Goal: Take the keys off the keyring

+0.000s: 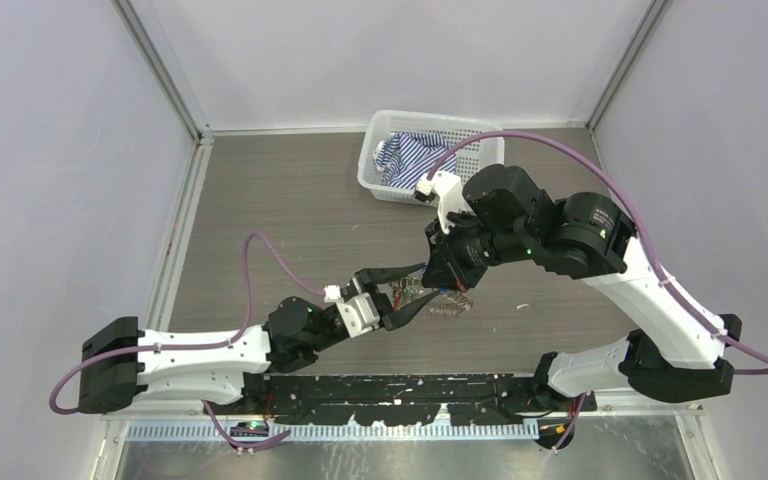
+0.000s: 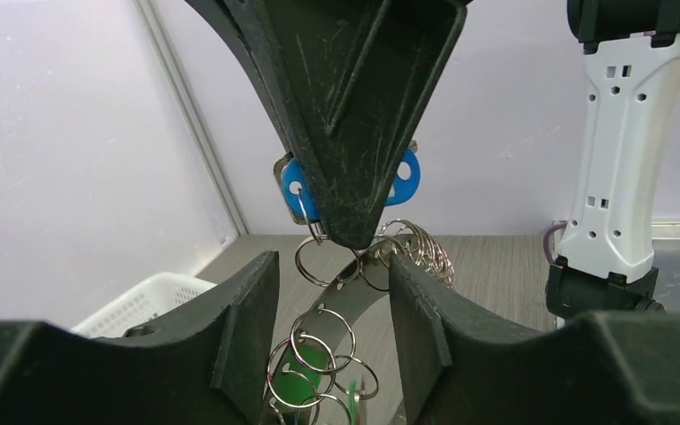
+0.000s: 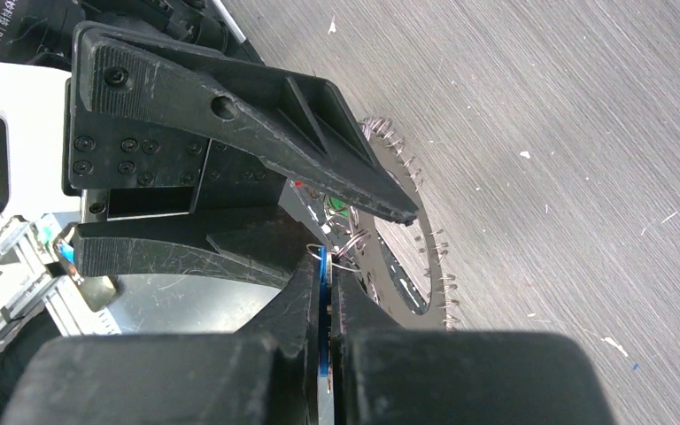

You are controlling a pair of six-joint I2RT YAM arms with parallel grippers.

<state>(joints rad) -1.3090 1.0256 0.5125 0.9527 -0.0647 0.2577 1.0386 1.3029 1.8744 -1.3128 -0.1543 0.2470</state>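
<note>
The keyring [image 1: 447,303] is a thin metal hoop rimmed with small split rings, held up well above the table. In the left wrist view its band [image 2: 341,305] runs between my left gripper's [image 2: 332,266] open jaws, which stand either side of it. A green plastic key head [image 2: 305,367] hangs on it there. My right gripper [image 2: 350,232] comes down from above, shut on the blue key [image 2: 407,177], which still hangs from a split ring. The right wrist view shows the blue key [image 3: 321,292] as a sliver between the right gripper's [image 3: 328,257] closed fingers, with the keyring [image 3: 407,266] beyond.
A white plastic basket [image 1: 373,165] holding a striped cloth [image 1: 410,155] stands at the back of the table. Both arms meet near the table's front middle. White walls close in left, right and back.
</note>
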